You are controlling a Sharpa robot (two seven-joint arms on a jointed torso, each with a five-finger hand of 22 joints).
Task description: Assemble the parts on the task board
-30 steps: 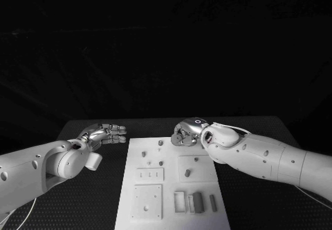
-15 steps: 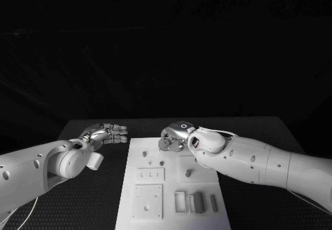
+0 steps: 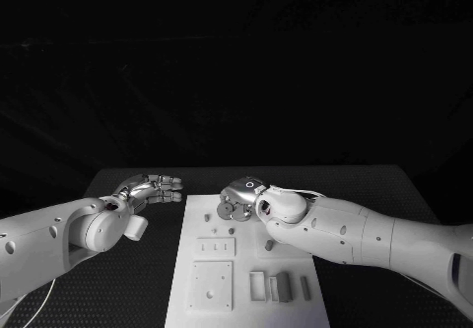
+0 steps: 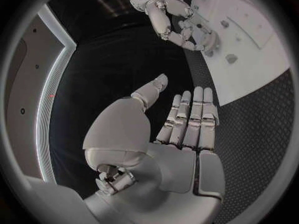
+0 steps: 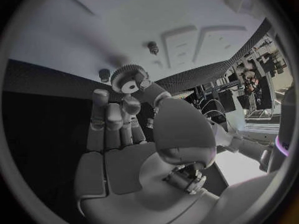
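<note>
The right hand [image 3: 240,199] is pinching a small toothed gear [image 5: 129,79] at its fingertips [image 5: 144,85], thumb against a finger, the other fingers curled alongside. The left hand [image 3: 150,190] holds nothing, palm open, fingers [image 4: 190,117] extended side by side, thumb apart.

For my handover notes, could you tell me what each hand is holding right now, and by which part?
The right hand pinches a small gear by its toothed rim, above the task board. The left hand holds nothing.

Head camera looks down the table at the task board [image 3: 247,273]; both wrist fisheyes, close behind their palms, share it.
</note>
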